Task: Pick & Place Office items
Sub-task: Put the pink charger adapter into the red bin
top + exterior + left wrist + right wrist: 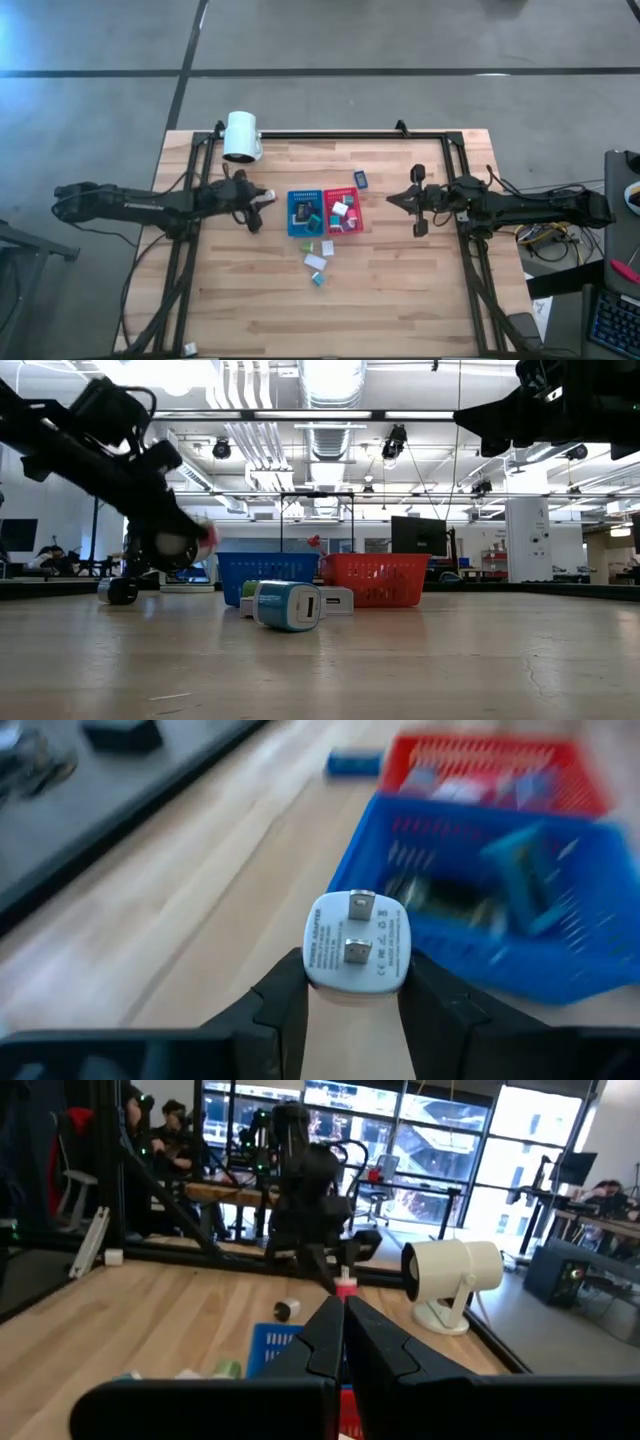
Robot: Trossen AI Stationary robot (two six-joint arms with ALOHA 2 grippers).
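Observation:
My left gripper [263, 197] hovers just left of the blue tray [303, 214], shut on a small white plug block [357, 942] whose two metal prongs face the wrist camera. The red tray [342, 210] stands against the blue one's right side, and both hold several small items. More office items lie on the wood: a blue one [360, 179] beyond the red tray, white ones [327, 247] [315, 262] and a teal-and-white block [288, 605] in front of the trays. My right gripper [396, 200] hangs shut to the right of the red tray, holding nothing. My left gripper pinches the white plug block between its two fingers [285, 1005], one on each opposite side of the block's body [318, 965]. The fingers slant down from the table's left. The block appears lifted clear of the wood, prong face turned toward the wrist.
A big white cylinder [241, 136] stands at the far left of the table, near the black frame rail [330, 134]. Open wood lies in front of the loose items. People sit at desks in the room beyond the table [150, 1140].

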